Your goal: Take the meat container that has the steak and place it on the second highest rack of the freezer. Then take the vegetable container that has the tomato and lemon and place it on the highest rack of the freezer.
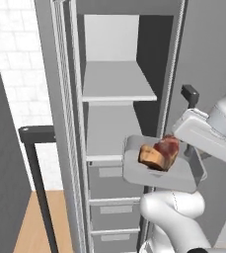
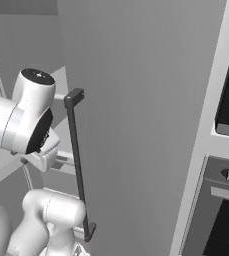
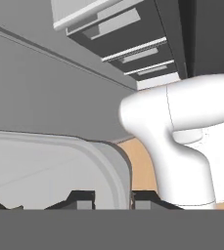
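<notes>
The meat container (image 1: 159, 173), a shallow grey tray, hangs level in front of the open freezer (image 1: 65, 123), and the red-brown and tan steak (image 1: 160, 152) lies in it. My gripper (image 1: 191, 150) is shut on the tray's right rim; in the hand view the fingertips (image 3: 86, 200) straddle the rim (image 3: 125, 171). The tray's left end sits just right of the second highest rack (image 1: 107, 148) and slightly below its level. The highest rack (image 1: 118, 94) above it is bare. The vegetable container is out of view.
The freezer door (image 2: 136, 100) stands swung open on the left; the closed door beside the freezer has its dark bar handle (image 2: 78, 165) close to my arm. Grey drawers (image 1: 114, 210) fill the freezer's lower part. A dark handle (image 1: 35, 163) stands at the left, and a black-fronted oven (image 2: 226, 200) at the far right.
</notes>
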Controlling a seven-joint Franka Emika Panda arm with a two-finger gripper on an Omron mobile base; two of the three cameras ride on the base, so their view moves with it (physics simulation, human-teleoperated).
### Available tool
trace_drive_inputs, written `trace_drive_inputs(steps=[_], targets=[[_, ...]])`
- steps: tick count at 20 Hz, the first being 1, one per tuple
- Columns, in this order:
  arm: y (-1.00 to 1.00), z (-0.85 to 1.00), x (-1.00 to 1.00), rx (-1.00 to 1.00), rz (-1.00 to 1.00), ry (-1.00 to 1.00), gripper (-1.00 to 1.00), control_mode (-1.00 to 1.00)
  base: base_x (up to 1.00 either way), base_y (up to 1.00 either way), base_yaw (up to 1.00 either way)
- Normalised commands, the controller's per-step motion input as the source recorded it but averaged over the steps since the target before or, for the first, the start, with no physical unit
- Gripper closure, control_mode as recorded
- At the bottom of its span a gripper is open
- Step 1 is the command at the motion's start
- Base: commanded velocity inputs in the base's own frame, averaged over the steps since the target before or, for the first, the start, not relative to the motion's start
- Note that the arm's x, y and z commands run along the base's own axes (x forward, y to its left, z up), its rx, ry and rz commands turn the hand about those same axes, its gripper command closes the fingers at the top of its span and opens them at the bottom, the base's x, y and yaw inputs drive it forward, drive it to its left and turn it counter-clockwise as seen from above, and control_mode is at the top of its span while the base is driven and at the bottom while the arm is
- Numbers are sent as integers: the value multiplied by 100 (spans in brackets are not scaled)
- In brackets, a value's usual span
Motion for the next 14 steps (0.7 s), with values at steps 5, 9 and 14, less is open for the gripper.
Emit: trace_drive_inputs(steps=[5, 9, 14], targets=[[0, 0, 0, 0, 0, 0, 100, 100, 28, 42, -16], [10, 0, 33, 0, -25, 5, 100, -100, 0, 0, 0], [0, 0, 39, 2, -43, 3, 100, -100, 0, 0, 0]])
